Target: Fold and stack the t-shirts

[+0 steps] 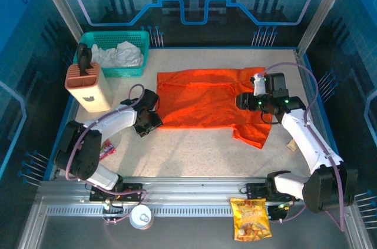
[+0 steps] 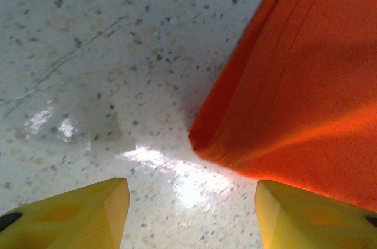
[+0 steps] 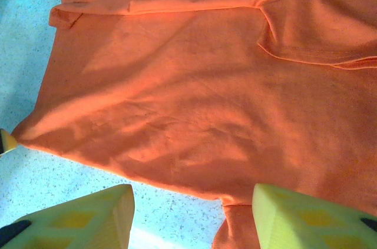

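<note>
The left jaws are standing open, and nothing is sitting between them. They are hanging low over the bare table [image 2: 88, 55]. The near left corner of the orange t-shirt [image 2: 294, 84] is lying just in front of them, closer to the right side of the gap. The edge of the cloth is looking thick and rounded at that corner.

The right jaws are standing open too, and they are holding nothing. They are hovering over the right part of the t-shirt and pointing across it toward the left arm [image 1: 112, 122].

The t-shirt is lying spread out in the middle of the table, between the two arms. One sleeve [image 1: 253, 133] is sticking out toward the near side, just below the right jaws.

A teal basket [image 1: 123, 71] is sitting in the far left corner of the table, close to the t-shirt, and a white cloth [image 1: 121, 55] is lying bunched up inside it. A tan block [image 1: 88, 90] is standing just beside the basket, with a black handle [image 1: 85, 55] poking out of its top. A yellow snack bag [image 1: 250, 218] is lying on the metal rail at the near edge.
</note>
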{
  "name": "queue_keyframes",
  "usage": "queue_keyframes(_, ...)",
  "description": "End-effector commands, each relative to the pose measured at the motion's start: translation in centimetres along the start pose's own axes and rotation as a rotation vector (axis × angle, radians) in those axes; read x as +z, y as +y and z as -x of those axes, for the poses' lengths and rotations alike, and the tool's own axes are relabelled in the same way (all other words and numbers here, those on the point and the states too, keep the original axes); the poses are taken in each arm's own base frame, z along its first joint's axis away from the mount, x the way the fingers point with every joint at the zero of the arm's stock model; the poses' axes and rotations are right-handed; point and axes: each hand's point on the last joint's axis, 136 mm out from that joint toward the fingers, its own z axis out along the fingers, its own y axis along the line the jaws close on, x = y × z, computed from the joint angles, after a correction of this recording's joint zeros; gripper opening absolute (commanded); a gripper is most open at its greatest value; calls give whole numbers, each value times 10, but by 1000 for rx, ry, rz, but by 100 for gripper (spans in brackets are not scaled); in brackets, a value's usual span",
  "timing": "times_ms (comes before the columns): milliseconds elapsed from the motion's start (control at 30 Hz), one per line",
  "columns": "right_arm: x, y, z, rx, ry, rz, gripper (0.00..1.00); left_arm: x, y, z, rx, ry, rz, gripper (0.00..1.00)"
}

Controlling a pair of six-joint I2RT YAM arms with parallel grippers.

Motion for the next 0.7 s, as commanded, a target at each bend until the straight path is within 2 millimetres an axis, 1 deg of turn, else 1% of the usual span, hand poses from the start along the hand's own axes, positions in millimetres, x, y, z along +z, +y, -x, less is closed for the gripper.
queue_keyframes(0,2,4,-8,-7,25,14,56,4,-12,7,1,-15,-10,57)
queue_keyframes(133,3,3,-10,-9,32,13,56,18,-12,8,6,1,15,55)
queue_keyframes(233,4,3,-10,-11,37,14,56,31,-12,10,20,8,42,50)
queue_keyframes(367,3,5,-8,-28,41,22,57,47,-23,19,50,9,54,42)
queue_keyframes(500,-9,10,-3,-82,31,23,57,58,-35,27,76,8,55,25)
queue_keyframes(567,-23,17,2,-133,-3,29,57,61,-40,32,88,-1,54,13)
queue_keyframes(667,-48,31,13,-234,-81,39,59,63,-46,38,104,-15,39,0)
